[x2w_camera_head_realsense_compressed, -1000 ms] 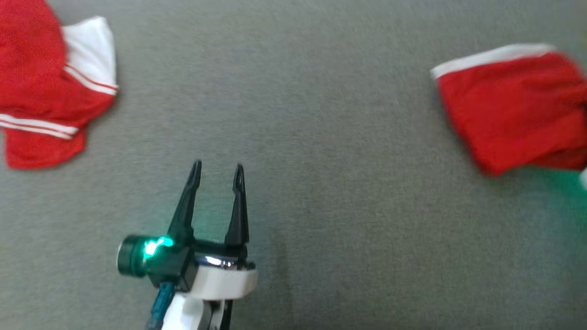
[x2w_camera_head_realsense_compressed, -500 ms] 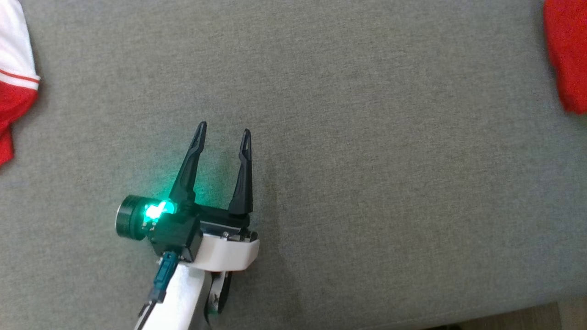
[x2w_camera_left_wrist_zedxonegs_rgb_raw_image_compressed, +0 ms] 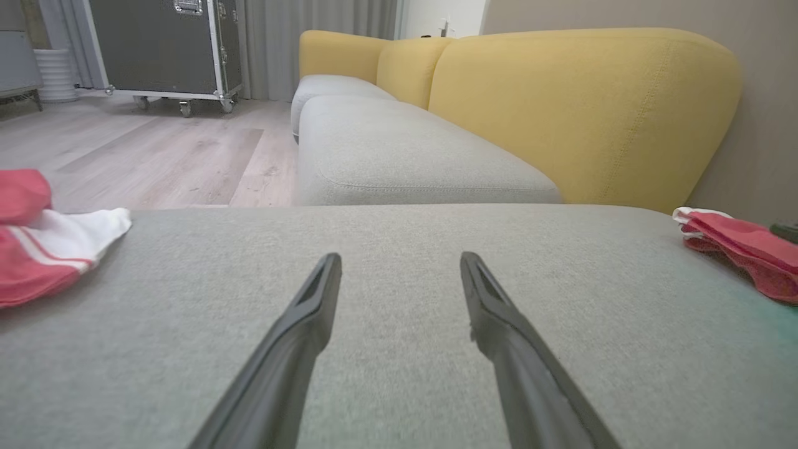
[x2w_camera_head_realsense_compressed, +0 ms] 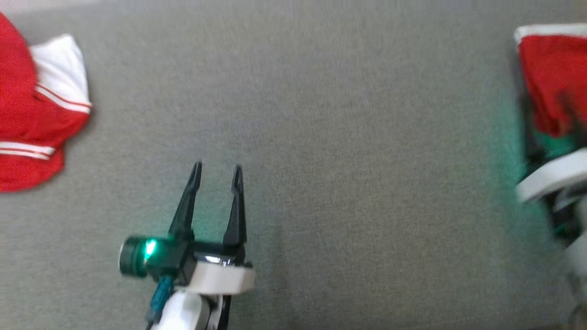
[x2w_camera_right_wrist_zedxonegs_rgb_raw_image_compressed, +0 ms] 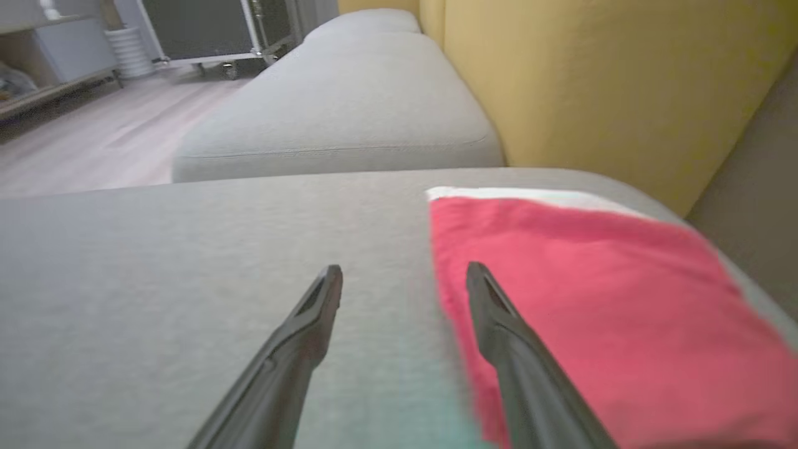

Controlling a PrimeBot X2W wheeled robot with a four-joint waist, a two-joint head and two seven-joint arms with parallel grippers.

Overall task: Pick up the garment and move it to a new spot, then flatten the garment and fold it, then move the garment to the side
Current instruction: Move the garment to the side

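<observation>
A wide grey woven-fabric seat cushion point(x2w_camera_head_realsense_compressed: 367, 183) carries everything. Beyond its far edge, in the left wrist view, stand a mustard-yellow upholstered sofa backrest point(x2w_camera_left_wrist_zedxonegs_rgb_raw_image_compressed: 580, 106), a second grey seat cushion point(x2w_camera_left_wrist_zedxonegs_rgb_raw_image_compressed: 399, 149), a pale wood-plank floor point(x2w_camera_left_wrist_zedxonegs_rgb_raw_image_compressed: 156, 149) and a black wheeled flight case with metal edging point(x2w_camera_left_wrist_zedxonegs_rgb_raw_image_compressed: 162, 43).

Two garments lie on the big cushion, well apart. At its left edge sits a rumpled red mesh garment with a white panel and thin white stripes point(x2w_camera_head_realsense_compressed: 27, 119), bunched in loose folds; in the left wrist view it is low on the left point(x2w_camera_left_wrist_zedxonegs_rgb_raw_image_compressed: 37, 255). At the right edge lies a folded red garment with a white band along its far side point(x2w_camera_head_realsense_compressed: 550, 78), fairly flat and roughly rectangular, with the yellow backrest just behind it in the right wrist view point(x2w_camera_right_wrist_zedxonegs_rgb_raw_image_compressed: 592, 299).

The left end effector point(x2w_camera_head_realsense_compressed: 217, 167) is over bare grey fabric between the two garments, nearer the rumpled one, its two dark fingers spread apart and holding nothing point(x2w_camera_left_wrist_zedxonegs_rgb_raw_image_compressed: 400, 259).

The right end effector point(x2w_camera_right_wrist_zedxonegs_rgb_raw_image_compressed: 404, 269) is at the folded garment's near left corner, fingers apart and nothing gripped: one finger over grey fabric, the other across the red cloth's edge. Whether it touches the cloth cannot be told. In the head view that arm's pale cuff point(x2w_camera_head_realsense_compressed: 550, 176) is blurred, just below the folded garment.
</observation>
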